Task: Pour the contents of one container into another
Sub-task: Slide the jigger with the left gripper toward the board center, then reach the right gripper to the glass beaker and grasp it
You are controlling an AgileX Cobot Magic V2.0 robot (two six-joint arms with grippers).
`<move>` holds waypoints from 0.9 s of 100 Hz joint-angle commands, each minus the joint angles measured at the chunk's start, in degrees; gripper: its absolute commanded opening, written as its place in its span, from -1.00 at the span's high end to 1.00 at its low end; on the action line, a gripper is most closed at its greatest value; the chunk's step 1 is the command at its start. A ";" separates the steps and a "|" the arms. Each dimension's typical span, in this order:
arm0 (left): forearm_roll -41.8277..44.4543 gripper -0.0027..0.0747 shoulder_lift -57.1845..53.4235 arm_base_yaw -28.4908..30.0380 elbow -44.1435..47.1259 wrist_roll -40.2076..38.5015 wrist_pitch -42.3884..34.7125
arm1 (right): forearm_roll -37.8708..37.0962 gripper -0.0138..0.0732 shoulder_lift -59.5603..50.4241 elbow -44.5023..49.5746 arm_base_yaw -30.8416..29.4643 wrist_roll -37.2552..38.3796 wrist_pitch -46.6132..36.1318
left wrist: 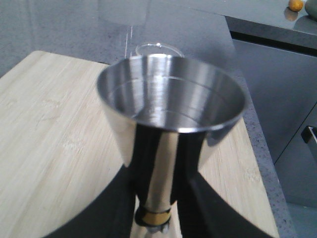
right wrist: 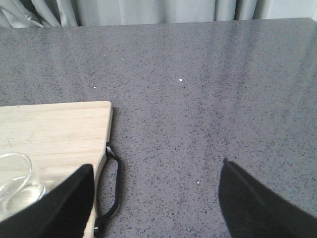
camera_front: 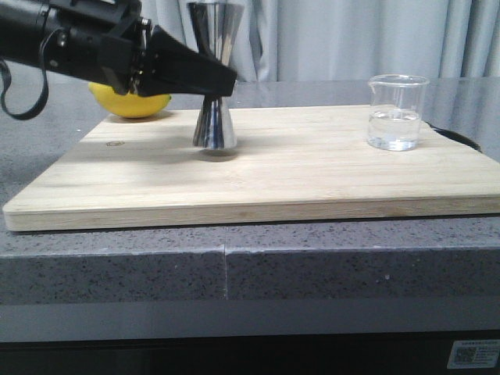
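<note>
left end effector (camera_front: 223,80): closed, level | right end effector (right wrist: 156,198): fingers spread

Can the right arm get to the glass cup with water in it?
Probably yes. The right gripper is open over the counter just beside the beaker, and nothing stands between them. The left gripper is busy at the jigger, far off.

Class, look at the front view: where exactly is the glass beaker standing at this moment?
The beaker stands upright on the right part of the wooden board, well apart from the jigger at centre-left, and no gripper touches it.
</note>
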 commanded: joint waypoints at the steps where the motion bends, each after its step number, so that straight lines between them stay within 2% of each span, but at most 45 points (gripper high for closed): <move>1: -3.12 0.59 -3.14 -0.53 -2.84 -1.79 -3.51 | -0.86 -0.42 0.03 -2.17 0.10 -0.40 -4.69; 48: -2.88 0.64 -4.01 -1.01 -5.50 -1.89 -5.91 | 1.56 -0.42 0.03 -0.48 1.13 -0.30 -4.58; 73: -2.88 0.64 -4.01 -1.01 -6.11 -1.89 -6.74 | 0.14 -0.42 0.03 4.36 8.63 -0.40 -8.40; 90: -2.88 0.64 -4.01 -1.01 -6.11 -1.89 -7.26 | 0.14 -0.42 -0.07 9.29 14.13 -0.40 -17.27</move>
